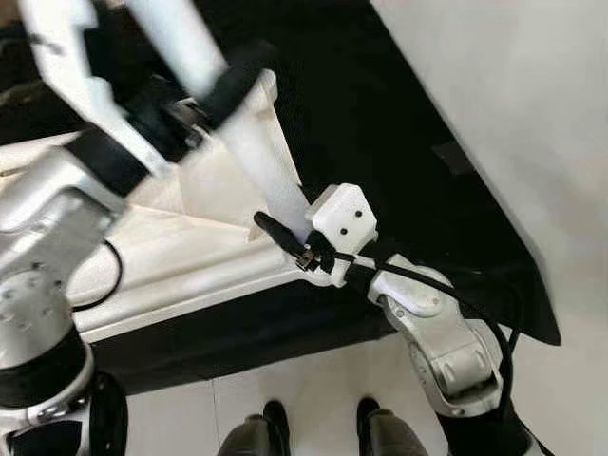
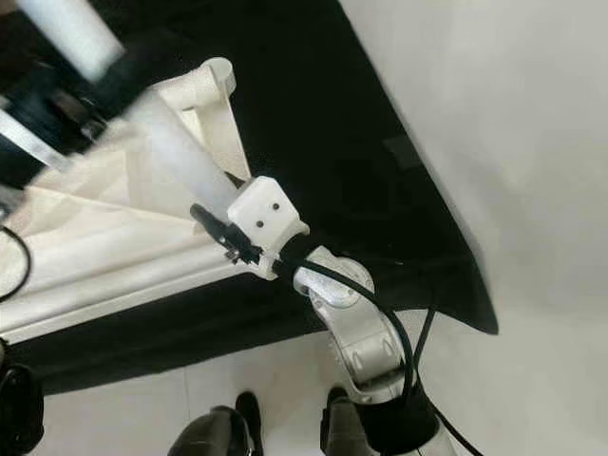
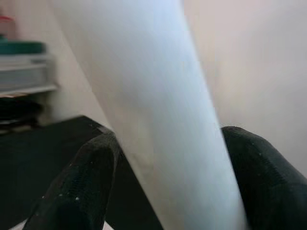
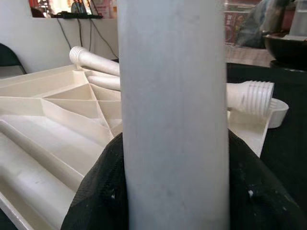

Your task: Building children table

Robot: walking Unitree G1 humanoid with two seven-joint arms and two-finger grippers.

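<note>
white plastic tabletop (image 1: 180, 247) lies upside down on a black cloth (image 1: 380, 123) spread over a raised table on a pale tiled floor (image 1: 313, 399), its ribbed underside facing up. a long white table leg (image 1: 252, 142) slants across it. the right end effector (image 1: 285, 237) is clenched around the lower part of this leg, near the tabletop's edge; in the right wrist view the leg (image 4: 172, 115) stands between the two black fingers (image 4: 96, 201), touching both. the left end effector (image 1: 204, 100) grasps the same leg higher up, and in the left wrist view the leg (image 3: 158, 105) passes between its black fingers (image 3: 81, 187). behind the gripped leg, the right wrist view shows two more legs (image 4: 96, 62) lying on the tabletop's ribs (image 4: 57, 124), one with a threaded end (image 4: 254, 98) beside a corner socket (image 4: 276, 112). the head views are blurred around the left arm.
</note>
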